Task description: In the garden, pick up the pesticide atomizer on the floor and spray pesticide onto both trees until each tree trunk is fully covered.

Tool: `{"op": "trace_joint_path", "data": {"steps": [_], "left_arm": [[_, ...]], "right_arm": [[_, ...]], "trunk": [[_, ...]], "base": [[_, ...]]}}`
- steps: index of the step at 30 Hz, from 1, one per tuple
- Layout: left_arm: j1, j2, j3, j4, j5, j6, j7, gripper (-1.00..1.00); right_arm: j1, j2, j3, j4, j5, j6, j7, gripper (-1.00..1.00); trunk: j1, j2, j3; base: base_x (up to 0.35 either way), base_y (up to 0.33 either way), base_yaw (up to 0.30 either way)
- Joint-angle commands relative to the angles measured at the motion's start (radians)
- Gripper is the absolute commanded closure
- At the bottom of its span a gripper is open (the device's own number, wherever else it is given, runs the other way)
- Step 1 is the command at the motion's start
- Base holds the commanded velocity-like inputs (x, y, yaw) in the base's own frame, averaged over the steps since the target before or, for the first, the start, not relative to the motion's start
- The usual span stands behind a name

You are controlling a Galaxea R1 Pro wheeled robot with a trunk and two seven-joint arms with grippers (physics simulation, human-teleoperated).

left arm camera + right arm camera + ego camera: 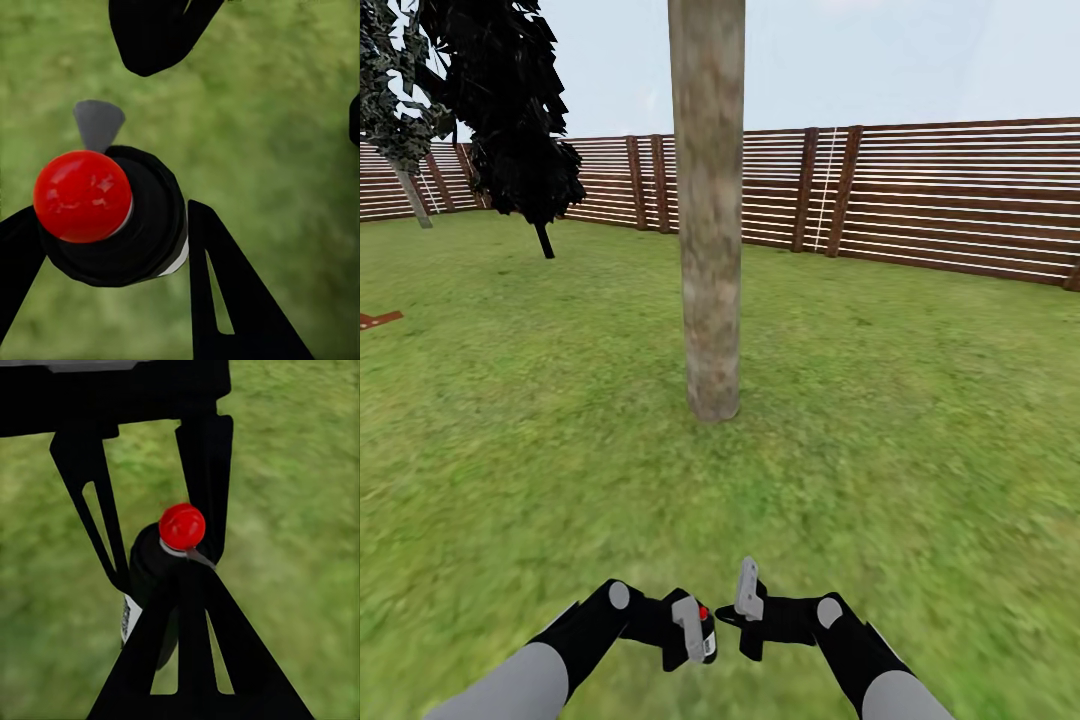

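The pesticide atomizer (112, 225), a small black bottle with a round red cap (82, 195) and a pale label, sits clamped between the jaws of my left gripper (695, 625), held low in front of me above the lawn (920, 420). My jaws are closed in on the dark body just under the cap, one finger (240, 300) pressed to its side, and a grey nozzle tab (98, 124) juts out past the cap. I judge the bottle to be light and rigid, with a smooth round wall that could twist or slip in a two-finger hold, so the sensible place to grip is where I have it, across the widest part of the body and clear of the cap and nozzle. My right gripper (748, 600) hangs just beside the bottle with its jaws shut and nothing between them; from its own wrist camera the red cap sits just beyond its fingertips (206, 472) without contact that I can make out. Straight ahead, well apart from both hands, rises a thick grey-brown tree trunk (710, 230), bare of any white specks. Behind it runs the brown slat fence (940, 200), with a dark columnar tree (510, 110) off to the left.
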Motion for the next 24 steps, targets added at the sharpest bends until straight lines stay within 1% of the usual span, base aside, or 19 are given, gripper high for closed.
{"op": "trace_joint_path", "data": {"steps": [1, 12, 15, 18, 24], "left_arm": [[0.0, 0.0, 0.0, 0.0, 0.001, -0.001, 0.0, 1.0], [0.0, 0.0, -0.001, 0.001, 0.005, -0.014, -0.012, 1.0], [0.0, -0.004, -0.001, 0.001, 0.006, -0.015, -0.014, 1.0], [-0.001, -0.008, -0.001, 0.001, 0.006, -0.015, -0.03, 1.0], [-0.002, -0.009, -0.001, 0.0, 0.006, -0.016, -0.037, 1.0]], "right_arm": [[0.0, 0.0, 0.0, 0.0, 0.0, 0.0, 0.0, 1.0], [0.0, 0.0, 0.0, 0.0, 0.0, 0.0, 0.0, 1.0], [0.0, 0.0, 0.0, 0.0, 0.0, 0.0, 0.0, 1.0], [0.0, 0.0, 0.0, 0.0, 0.0, 0.0, 0.0, 1.0], [0.0, 0.0, 0.0, 0.0, 0.0, 0.0, 0.0, 1.0]], "trunk": [[0.0, 0.0, 0.0], [0.0, 0.0, 0.0], [0.0, 0.0, 0.0], [0.0, 0.0, 0.0], [0.0, 0.0, 0.0]], "base": [[0.0, 0.0, 0.0], [0.0, 0.0, 0.0], [0.0, 0.0, 0.0], [0.0, 0.0, 0.0], [0.0, 0.0, 0.0]]}}
